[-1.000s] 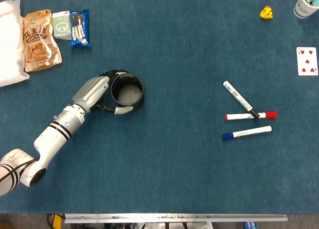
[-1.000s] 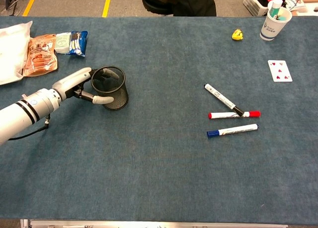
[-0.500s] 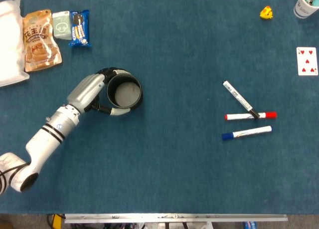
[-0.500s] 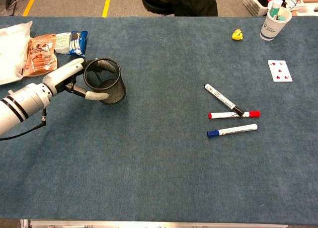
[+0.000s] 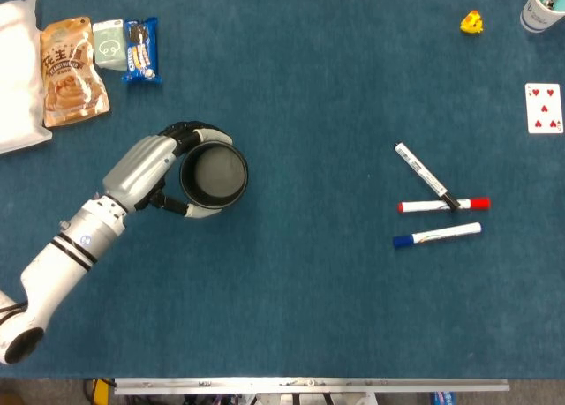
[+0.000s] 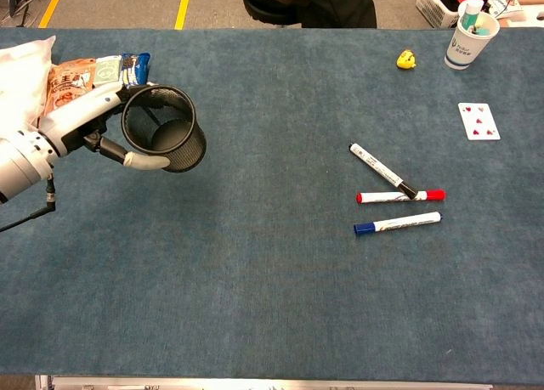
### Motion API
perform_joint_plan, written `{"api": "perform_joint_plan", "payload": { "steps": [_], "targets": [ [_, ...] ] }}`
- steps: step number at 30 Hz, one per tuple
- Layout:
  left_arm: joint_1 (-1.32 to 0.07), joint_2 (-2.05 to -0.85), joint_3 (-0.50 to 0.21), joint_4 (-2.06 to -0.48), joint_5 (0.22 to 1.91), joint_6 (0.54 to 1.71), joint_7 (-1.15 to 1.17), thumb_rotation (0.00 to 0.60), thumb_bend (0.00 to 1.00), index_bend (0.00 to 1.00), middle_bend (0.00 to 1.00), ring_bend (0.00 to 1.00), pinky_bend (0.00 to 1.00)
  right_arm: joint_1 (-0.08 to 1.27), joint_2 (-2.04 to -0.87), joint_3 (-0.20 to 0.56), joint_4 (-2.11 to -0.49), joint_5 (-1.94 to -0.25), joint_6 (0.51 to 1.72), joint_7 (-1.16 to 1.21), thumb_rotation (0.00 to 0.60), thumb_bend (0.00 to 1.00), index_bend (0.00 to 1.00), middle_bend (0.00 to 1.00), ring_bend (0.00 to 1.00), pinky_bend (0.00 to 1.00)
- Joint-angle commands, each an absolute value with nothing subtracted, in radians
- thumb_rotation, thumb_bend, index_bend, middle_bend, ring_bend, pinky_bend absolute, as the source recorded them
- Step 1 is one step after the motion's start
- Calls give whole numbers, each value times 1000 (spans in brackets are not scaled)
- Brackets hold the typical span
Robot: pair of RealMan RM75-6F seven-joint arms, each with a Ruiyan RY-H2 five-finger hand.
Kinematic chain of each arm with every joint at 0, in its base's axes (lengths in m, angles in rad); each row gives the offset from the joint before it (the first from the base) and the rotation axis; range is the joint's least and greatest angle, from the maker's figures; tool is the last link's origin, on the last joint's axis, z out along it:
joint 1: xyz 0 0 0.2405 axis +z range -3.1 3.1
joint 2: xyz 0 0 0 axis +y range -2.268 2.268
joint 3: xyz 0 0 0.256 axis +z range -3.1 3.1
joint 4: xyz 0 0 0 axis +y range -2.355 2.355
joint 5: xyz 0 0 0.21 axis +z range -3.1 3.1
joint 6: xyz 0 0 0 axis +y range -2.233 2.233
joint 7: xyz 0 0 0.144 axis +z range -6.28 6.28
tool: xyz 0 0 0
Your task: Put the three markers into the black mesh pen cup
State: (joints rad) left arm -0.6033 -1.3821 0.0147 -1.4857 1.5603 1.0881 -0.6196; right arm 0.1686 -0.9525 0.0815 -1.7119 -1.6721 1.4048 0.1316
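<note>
My left hand [image 5: 148,171] [image 6: 92,128] grips the black mesh pen cup [image 5: 213,176] [image 6: 164,130] and holds it lifted off the blue table at the left. Its thumb wraps the near side of the cup and the fingers wrap the far side. Three markers lie together at the right: a black-capped one [image 5: 424,176] [image 6: 381,170] lying diagonally, a red-capped one [image 5: 442,205] [image 6: 399,195] below it, and a blue-capped one [image 5: 437,236] [image 6: 397,223] nearest the front. My right hand shows in neither view.
Snack packets [image 5: 72,70] [image 6: 72,70] and a white bag [image 5: 16,78] lie at the far left. A playing card [image 5: 544,108] [image 6: 478,121], a small yellow toy [image 5: 472,22] [image 6: 406,59] and a paper cup [image 6: 464,42] sit at the far right.
My left hand has raised the pen cup off the table, carrying it slightly to the left and toward the cameras; the cup looks larger now. The markers have not moved.
</note>
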Motion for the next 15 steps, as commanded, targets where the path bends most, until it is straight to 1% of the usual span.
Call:
{"api": "perform_joint_plan", "payload": {
  "steps": [1,9,15],
  "targets": [
    [-601,-1354,14,-1524,1550,1078,-604,514,151,304,231,157,134,201,-968,70,-1690,-1705,1373,107,600,288,383,264,83,110],
    [-608,-1307,2,-1605,1524,1045,-588,511,151,302,231,158,134,290,-1003,49,-1635,-1779,1285,63,600,289,387,265,83,110],
    [-628,-1290,-2,-1641,1506,993,-560,512,151,299,231,158,134,352,-1050,38,-1545,-1829,1242,44,600,289,387,265,83,110]
  ]
}}
